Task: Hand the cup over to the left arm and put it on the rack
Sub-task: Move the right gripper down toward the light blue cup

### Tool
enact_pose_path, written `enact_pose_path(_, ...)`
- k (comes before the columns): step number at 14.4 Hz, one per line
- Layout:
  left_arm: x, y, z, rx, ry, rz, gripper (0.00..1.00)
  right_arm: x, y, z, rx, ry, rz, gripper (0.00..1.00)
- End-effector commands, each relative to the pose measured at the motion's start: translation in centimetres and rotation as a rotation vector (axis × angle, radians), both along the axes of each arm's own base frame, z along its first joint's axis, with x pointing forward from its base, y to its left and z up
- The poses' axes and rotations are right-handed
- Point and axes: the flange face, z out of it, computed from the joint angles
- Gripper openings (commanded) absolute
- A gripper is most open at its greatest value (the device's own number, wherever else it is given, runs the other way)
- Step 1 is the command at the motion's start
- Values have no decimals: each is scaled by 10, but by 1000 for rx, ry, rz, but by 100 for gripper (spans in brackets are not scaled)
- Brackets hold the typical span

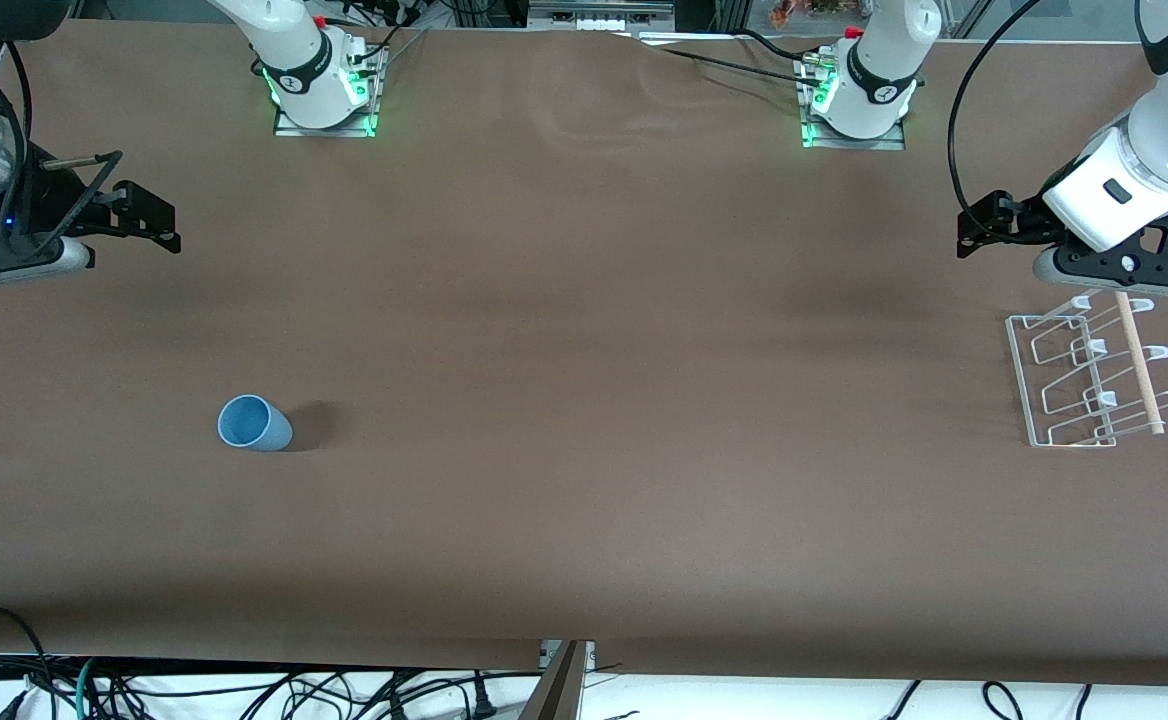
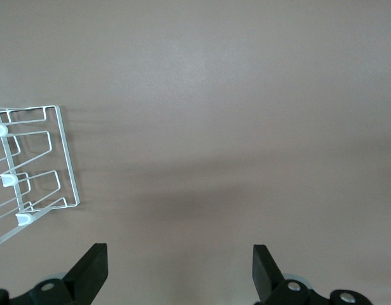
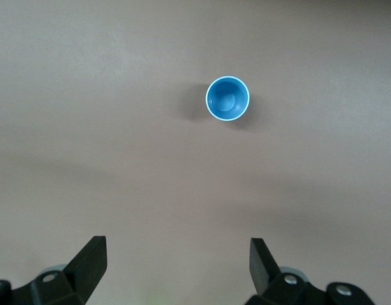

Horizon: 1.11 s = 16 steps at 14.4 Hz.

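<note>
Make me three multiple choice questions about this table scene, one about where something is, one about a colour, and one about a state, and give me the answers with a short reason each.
1. Where does the cup stand?
A. On the rack
B. On the table toward the right arm's end
C. Between the left gripper's fingers

2. What colour is the cup?
A. Light blue
B. Red
C. Green

3. How are the right gripper and its fingers?
A. Shut on the cup
B. Shut on the rack's dowel
C. Open and holding nothing

Answers:
1. B: the front view shows it upright on the brown table, while the rack sits toward the left arm's end.
2. A: the right wrist view shows a blue rim and inside.
3. C: both fingers stand wide apart over bare table. The left gripper is open too, beside the rack.
</note>
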Motion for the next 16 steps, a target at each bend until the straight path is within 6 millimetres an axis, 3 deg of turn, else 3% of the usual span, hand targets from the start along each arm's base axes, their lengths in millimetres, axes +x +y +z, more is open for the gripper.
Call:
enact_pose_path(1,0,1,3,12,-4,11,100,-4,1,6,-13,9,-16,100)
enact_pose_path(7,0,1,3,12,-4,11,100,3,1,7,-14,0,-10,100)
enact_pose_path(9,0,1,3,12,-4,11,100,11,-9,-9,-16,28,-19,100)
enact_pose_path(14,0,1,3,12,-4,9,100,19,-16,-24,-29,46,-41,100)
enact_pose_path(16,0,1,3,12,-4,9,100,27,-28,-47,-38,90,-49,99)
